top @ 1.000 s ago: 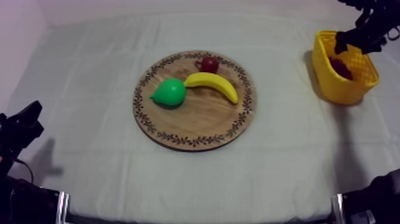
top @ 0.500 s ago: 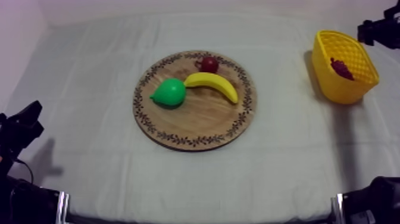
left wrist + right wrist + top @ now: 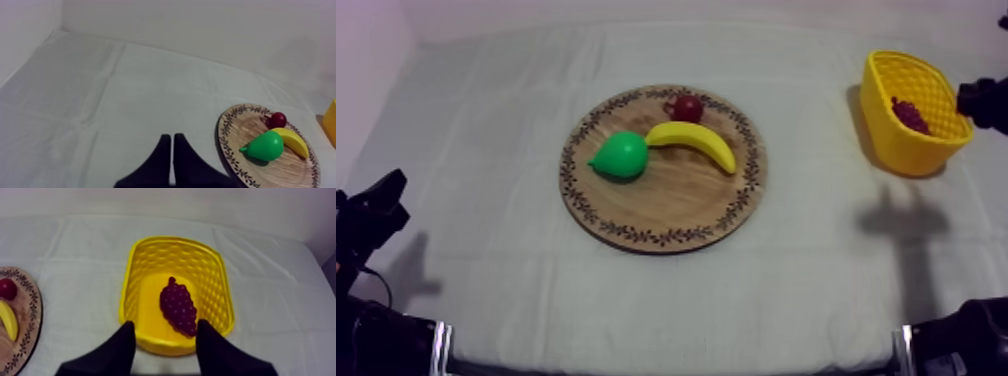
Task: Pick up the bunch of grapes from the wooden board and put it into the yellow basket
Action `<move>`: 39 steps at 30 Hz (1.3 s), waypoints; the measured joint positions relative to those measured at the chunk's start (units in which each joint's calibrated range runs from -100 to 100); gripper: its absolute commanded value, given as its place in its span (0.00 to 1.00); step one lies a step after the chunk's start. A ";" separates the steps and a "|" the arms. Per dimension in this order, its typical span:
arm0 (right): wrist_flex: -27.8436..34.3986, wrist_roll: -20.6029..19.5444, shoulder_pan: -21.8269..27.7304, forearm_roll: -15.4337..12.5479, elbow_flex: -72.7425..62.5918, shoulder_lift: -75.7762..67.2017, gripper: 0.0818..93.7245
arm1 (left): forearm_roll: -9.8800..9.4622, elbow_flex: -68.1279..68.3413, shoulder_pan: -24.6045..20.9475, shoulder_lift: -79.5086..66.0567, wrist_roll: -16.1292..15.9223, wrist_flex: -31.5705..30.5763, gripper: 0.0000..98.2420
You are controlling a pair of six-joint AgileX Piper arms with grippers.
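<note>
Right wrist view is showing the grapes (image 3: 177,307) lying on the floor of the basket (image 3: 129,283), free of the right gripper (image 3: 165,329). Its fingers are standing wide apart at the basket's near rim with nothing between them. In the top view that arm is drawing back: a second ago it was hanging over the basket, and now it is sitting just beside it. The left gripper (image 3: 172,139) is resting closed as a narrow wedge over the cloth (image 3: 100,100) near the board (image 3: 240,132), which is carrying a pear (image 3: 265,146), a banana (image 3: 292,142) and a small red fruit (image 3: 278,119).
</note>
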 measured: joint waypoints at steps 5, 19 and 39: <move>-0.68 -1.04 -1.40 0.71 8.26 -9.40 0.21 | 0.00 0.00 0.00 0.00 0.00 0.00 0.00; -1.55 -2.18 -4.02 0.22 26.02 -34.12 0.01 | 0.00 0.00 0.00 0.00 0.00 0.00 0.00; 2.91 -4.43 -2.64 -6.68 32.20 -41.74 0.00 | 0.00 0.00 0.00 0.00 0.00 0.00 0.00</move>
